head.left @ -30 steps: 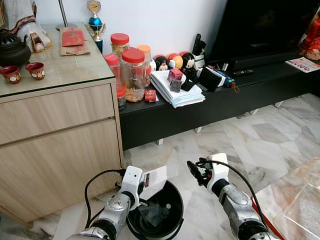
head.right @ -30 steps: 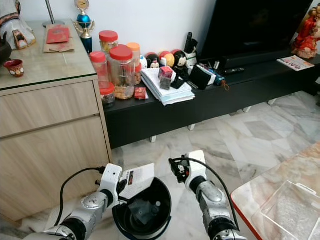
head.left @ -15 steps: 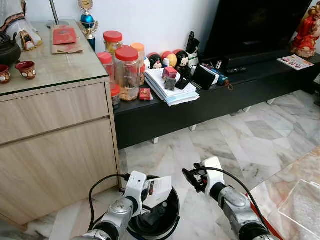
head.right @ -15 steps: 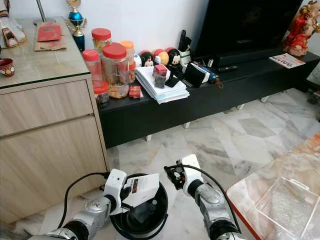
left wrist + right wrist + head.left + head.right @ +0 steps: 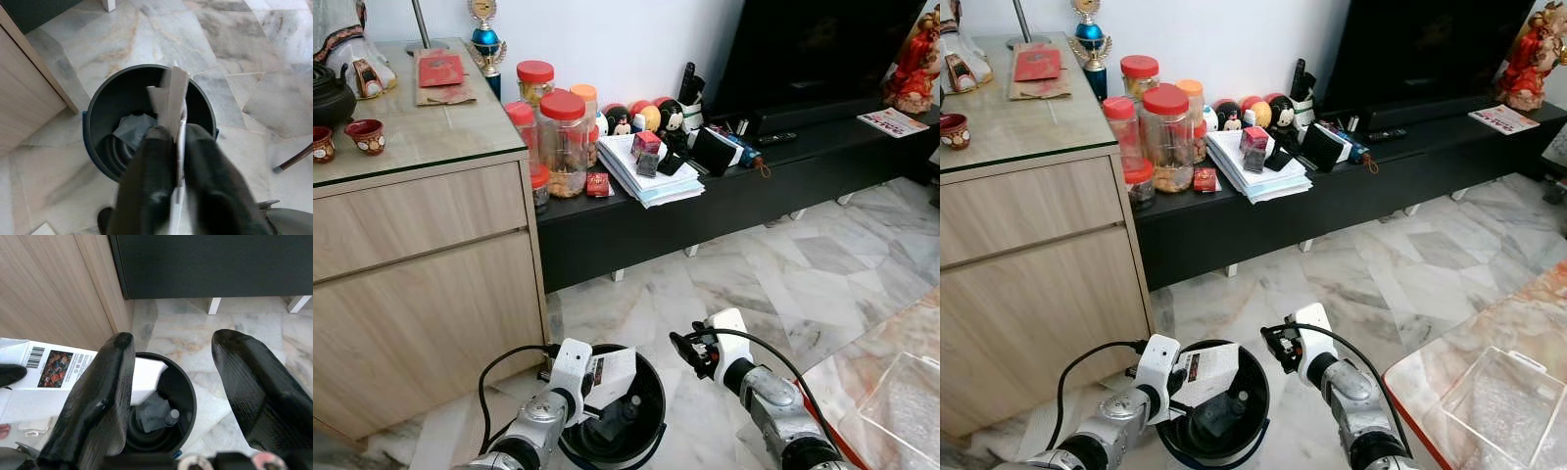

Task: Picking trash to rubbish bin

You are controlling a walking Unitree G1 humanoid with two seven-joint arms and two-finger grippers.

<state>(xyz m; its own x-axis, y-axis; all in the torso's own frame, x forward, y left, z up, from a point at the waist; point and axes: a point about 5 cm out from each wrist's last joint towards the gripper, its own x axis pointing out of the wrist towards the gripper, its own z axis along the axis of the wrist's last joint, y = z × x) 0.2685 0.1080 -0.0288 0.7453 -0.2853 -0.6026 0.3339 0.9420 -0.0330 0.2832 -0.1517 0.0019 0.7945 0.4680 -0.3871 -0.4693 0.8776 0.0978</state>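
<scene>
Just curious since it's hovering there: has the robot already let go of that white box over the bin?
No, the left gripper is shut on the white box, holding it over the bin.

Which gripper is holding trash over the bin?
The left gripper, shut on the flat white carton above the black round bin; the right gripper is open, empty.

The marble floor (image 5: 822, 264) before me carries a dark round rubbish bin (image 5: 646, 416), standing near the corner of the wooden cabinet (image 5: 421, 284), which also rests on the floor. Along the wall runs a low black bench (image 5: 724, 196). On its left end stand red-lidded jars (image 5: 563, 137); beside them lies a stack of papers (image 5: 651, 176) with small boxes on top, then a black pouch (image 5: 715, 152). The cabinet's glass surface (image 5: 421, 127) bears two small red cups (image 5: 364, 135) at its left edge, and a trophy (image 5: 487, 39) stands beside the cabinet.
</scene>
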